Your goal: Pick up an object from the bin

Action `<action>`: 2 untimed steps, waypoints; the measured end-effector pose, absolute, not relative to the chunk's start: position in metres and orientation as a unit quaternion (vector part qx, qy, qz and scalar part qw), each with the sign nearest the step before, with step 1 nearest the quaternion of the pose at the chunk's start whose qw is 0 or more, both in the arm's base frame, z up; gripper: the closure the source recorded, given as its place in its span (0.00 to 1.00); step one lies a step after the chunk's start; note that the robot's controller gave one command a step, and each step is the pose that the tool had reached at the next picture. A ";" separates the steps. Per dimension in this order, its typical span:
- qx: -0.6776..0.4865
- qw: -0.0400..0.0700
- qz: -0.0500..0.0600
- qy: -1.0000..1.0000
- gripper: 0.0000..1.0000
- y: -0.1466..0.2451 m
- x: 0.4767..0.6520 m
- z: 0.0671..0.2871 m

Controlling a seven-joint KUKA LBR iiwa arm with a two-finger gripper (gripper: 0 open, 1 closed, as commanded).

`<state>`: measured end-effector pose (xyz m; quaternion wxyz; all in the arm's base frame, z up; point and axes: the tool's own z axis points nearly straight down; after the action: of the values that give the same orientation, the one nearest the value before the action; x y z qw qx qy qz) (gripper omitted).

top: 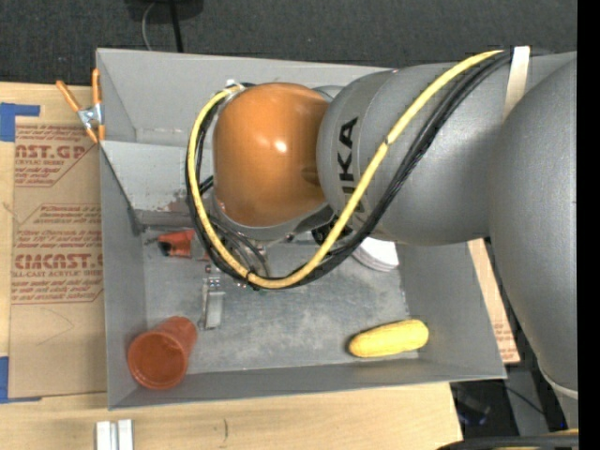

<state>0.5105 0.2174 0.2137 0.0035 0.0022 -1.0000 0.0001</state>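
Camera view: claw (213, 309) near the tipped orange cup (161, 352).

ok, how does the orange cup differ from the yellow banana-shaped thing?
The orange cup is hollow and stubby, open mouth toward lower left; the yellow banana-shaped thing is closed, long and slightly curved. The cup lies at the bin's lower-left corner, the yellow thing lower right. Both lie partly against the bin's walls.
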 end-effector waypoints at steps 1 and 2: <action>0.001 0.000 -0.001 -1.000 0.00 0.216 0.512 0.218; 0.038 -0.003 -0.001 -0.999 0.00 0.221 0.512 0.191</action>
<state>0.5123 0.2214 0.1914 -0.0027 0.0380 -0.9993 -0.0011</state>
